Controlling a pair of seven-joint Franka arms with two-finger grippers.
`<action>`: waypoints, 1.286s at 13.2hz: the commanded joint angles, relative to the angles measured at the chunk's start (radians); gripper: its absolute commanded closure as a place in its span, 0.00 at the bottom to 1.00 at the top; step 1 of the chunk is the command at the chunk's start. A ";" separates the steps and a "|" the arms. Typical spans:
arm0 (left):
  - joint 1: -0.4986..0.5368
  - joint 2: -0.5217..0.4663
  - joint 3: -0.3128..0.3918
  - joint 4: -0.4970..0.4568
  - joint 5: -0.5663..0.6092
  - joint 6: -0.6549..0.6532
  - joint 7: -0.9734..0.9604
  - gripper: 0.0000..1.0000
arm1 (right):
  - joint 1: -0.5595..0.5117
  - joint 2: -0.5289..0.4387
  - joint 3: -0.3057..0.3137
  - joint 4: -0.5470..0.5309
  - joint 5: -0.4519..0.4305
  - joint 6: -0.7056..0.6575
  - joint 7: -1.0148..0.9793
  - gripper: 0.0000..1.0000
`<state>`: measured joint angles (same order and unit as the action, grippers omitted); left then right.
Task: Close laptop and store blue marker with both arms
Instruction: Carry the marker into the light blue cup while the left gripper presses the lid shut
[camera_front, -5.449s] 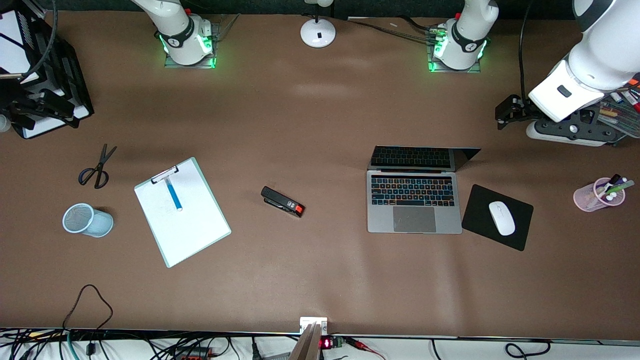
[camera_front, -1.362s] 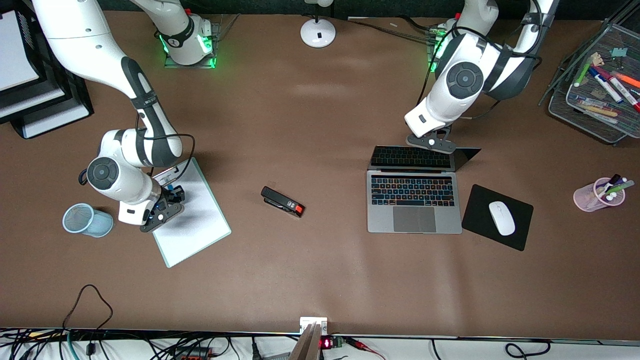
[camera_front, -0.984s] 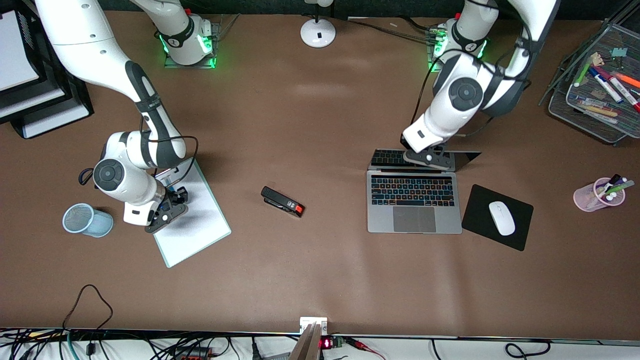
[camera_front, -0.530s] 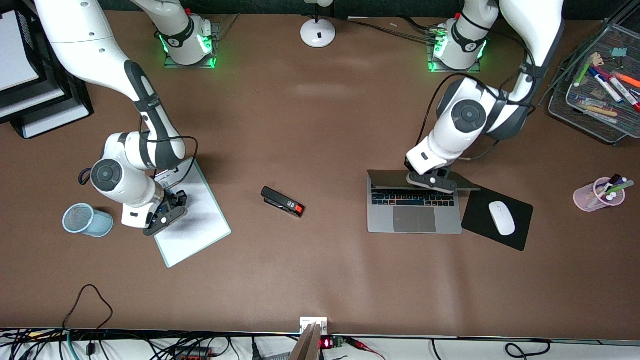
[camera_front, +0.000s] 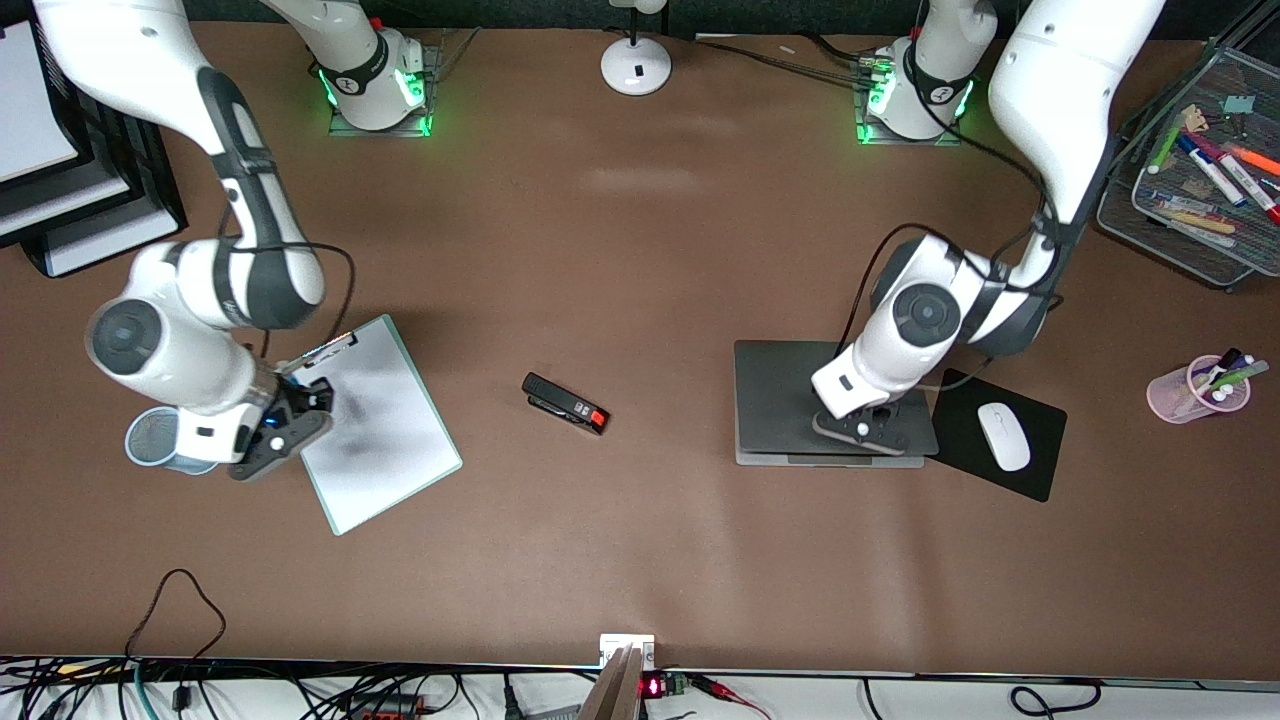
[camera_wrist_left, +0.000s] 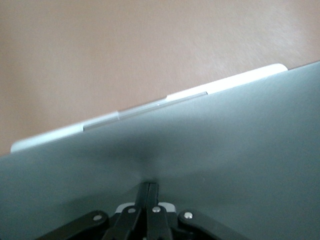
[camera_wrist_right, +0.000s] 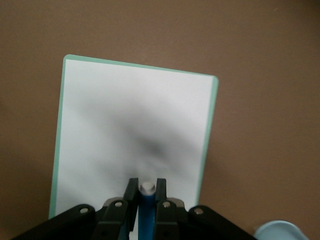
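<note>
**Lid lowered, marker lifted: both halves of the task under way**

Lowered since the earlier frame, the lid of the thin silver-grey laptop (camera_front: 800, 400) is now nearly flat over its keyboard. The left hand (camera_front: 862, 427) rests on the lid with its fingers pressed together, holding nothing; the left wrist view shows only grey lid and brown bench (camera_front: 640, 560). At 3 o'clock from the laptop lies the black mouse pad (camera_front: 960, 420) with a white mouse (camera_front: 1003, 436).

The slim bright-blue marker (camera_wrist_right: 146, 210) has left the mint-edged white clipboard (camera_front: 385, 440). The right hand (camera_front: 290, 415) is clamped on it, white end forward, above the clipboard's edge. The pale blue mesh cup (camera_front: 150, 440) stands at 9 o'clock from the clipboard, partly hidden by the arm.

Closing appears nearly done; storing remains, probably in that cup.
</note>
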<state>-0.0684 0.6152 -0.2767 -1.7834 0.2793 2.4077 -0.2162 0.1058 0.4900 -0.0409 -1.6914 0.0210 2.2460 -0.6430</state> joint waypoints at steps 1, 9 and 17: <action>-0.019 0.099 0.007 0.120 0.034 -0.010 0.000 1.00 | -0.066 -0.056 0.007 -0.005 0.125 -0.042 -0.206 1.00; -0.016 0.136 0.007 0.159 0.103 -0.012 -0.029 0.77 | -0.239 -0.042 0.004 0.111 0.476 -0.131 -0.916 1.00; -0.001 0.054 -0.010 0.179 0.087 -0.119 -0.032 0.00 | -0.353 0.044 0.004 0.113 0.746 -0.131 -1.385 1.00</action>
<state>-0.0703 0.7162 -0.2778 -1.6105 0.3543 2.3404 -0.2316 -0.2072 0.4966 -0.0478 -1.6074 0.7093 2.1347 -1.9264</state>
